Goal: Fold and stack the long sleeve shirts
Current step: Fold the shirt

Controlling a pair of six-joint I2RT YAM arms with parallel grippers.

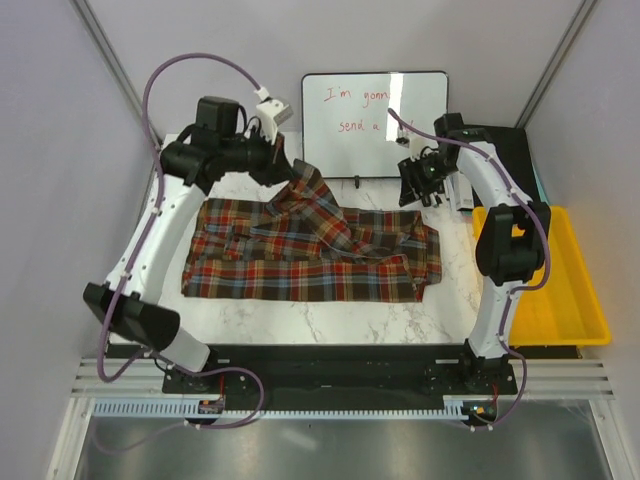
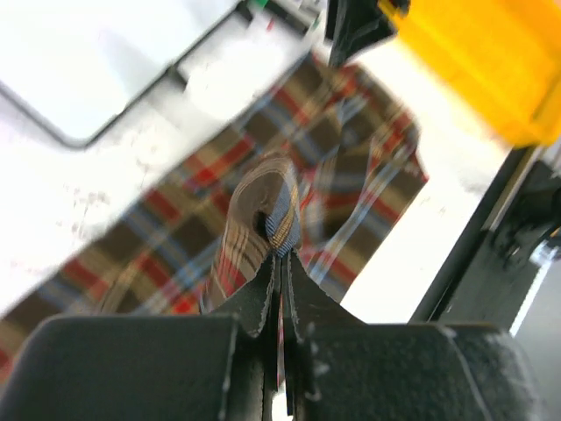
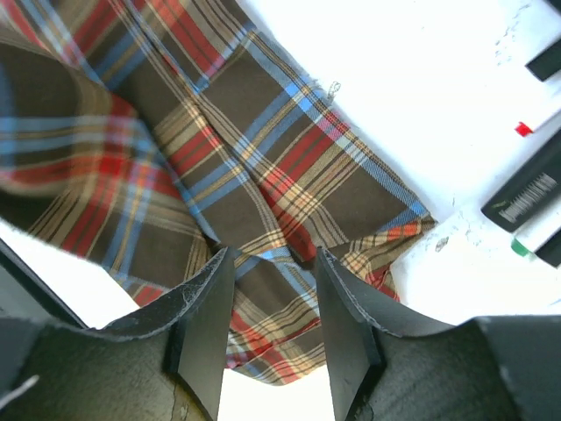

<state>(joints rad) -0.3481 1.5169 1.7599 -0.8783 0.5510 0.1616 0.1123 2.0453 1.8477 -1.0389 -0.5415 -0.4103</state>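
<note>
Only one long sleeve shirt [image 1: 300, 255] is seen, a plaid one in brown, red and blue checks. It is laid across the middle of the tabletop [image 1: 330, 315], with its long side running from the left edge towards the right edge. Most of it lies flat on the marble. One part, near the far edge and left of the middle, is raised into a peak. This part is pinched by the left gripper [image 1: 288, 172], whose jaws are pressed tight together on a fold of the cloth.

The right gripper [image 3: 272, 298] is held over the far right corner of the shirt with its jaws apart. Cloth is seen below, between the fingers, but it seems that nothing is grasped there; its height above the cloth is not well shown in the wrist view.

The task is judged to be at an early stage. The shirt is already folded lengthwise into a long narrow strip, and a loose part of it is being folded over. No folded packet and no stack are seen on the tabletop, and no shirt is seen in the yellow bin [image 1: 560, 290] at the right edge.

Much is left to do. The lifted part has to be carried over and laid down, further folds have to be made, and the folded shirt has to be set where the stack is to be built. Any other shirts must be treated in the same way.
</note>
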